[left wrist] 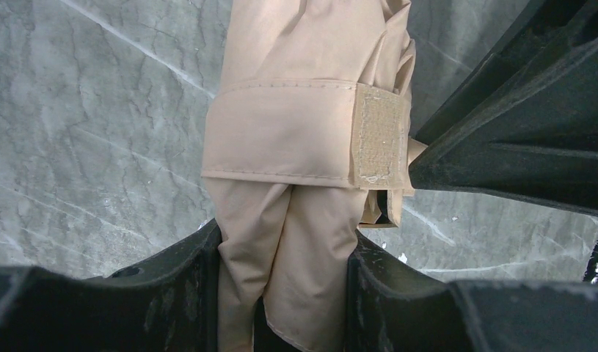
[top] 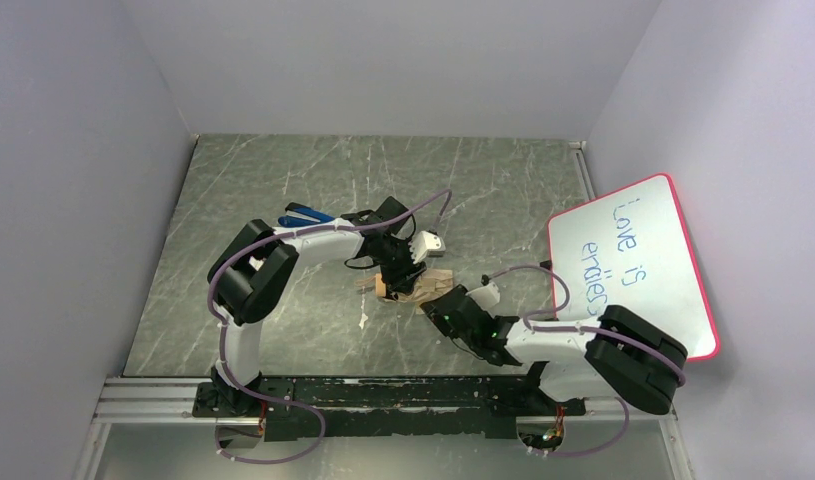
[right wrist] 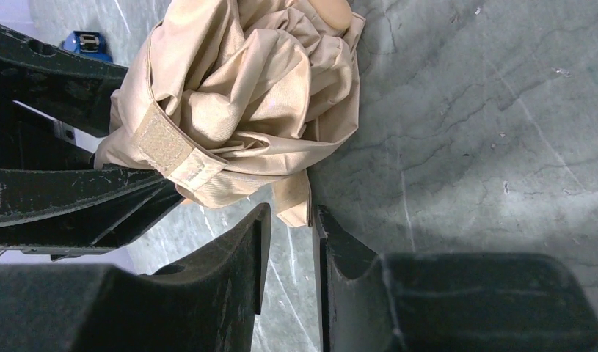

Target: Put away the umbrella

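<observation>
The umbrella (top: 411, 284) lies folded at the middle of the table, a cream-beige bundle. My left gripper (left wrist: 285, 253) is shut on its canopy (left wrist: 296, 242), just below the strap (left wrist: 281, 136) that wraps it, whose velcro patch (left wrist: 380, 136) faces up. My right gripper (right wrist: 290, 220) stands narrowly open at the bundle's edge. A loose fabric corner (right wrist: 299, 209) hangs between its tips and touches the right finger. The tan handle (right wrist: 332, 11) peeks out at the far end. From above, the left gripper (top: 398, 268) and right gripper (top: 445, 305) flank the bundle.
A pink-rimmed whiteboard (top: 633, 265) with handwriting leans against the right wall. A blue object (top: 305, 215) lies beside the left arm, and the right wrist view also shows this blue object (right wrist: 86, 44). The marbled grey tabletop (top: 283, 180) is walled on three sides.
</observation>
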### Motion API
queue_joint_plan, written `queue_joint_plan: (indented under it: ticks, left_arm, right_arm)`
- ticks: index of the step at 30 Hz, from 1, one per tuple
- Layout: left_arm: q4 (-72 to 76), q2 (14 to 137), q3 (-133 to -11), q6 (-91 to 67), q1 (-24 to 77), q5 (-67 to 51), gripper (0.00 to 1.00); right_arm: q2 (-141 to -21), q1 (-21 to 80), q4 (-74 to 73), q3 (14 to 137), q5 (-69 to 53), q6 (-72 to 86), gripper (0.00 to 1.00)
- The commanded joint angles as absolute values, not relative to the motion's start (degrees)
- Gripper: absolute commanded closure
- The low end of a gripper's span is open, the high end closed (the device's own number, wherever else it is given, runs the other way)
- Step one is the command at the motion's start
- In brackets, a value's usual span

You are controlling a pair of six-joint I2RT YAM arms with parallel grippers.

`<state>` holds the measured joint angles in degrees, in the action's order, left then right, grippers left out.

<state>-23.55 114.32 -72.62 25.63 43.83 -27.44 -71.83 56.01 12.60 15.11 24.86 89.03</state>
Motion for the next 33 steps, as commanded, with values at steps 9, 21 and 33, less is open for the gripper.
queue_joint_plan:
  ticks: [9, 21, 33]
  left_arm:
    - [-34.28, 124.29, -65.91, 25.49, 43.39, -10.63, 0.95]
    - [-34.28, 124.28, -65.79, 25.49, 43.4, -10.47, 0.95]
    - [-34.3, 124.54, -65.86, 25.32, 43.41, -10.19, 0.95]
  right_arm:
    - [-77.23, 55.91, 17.9, 10.44, 25.66, 91.08, 0.68]
    - [-78.2, 55.57, 15.25, 10.47, 27.94, 93.95, 0.7]
    - [-76.12, 55.57, 18.06, 9.03, 27.23, 86.76, 1.0]
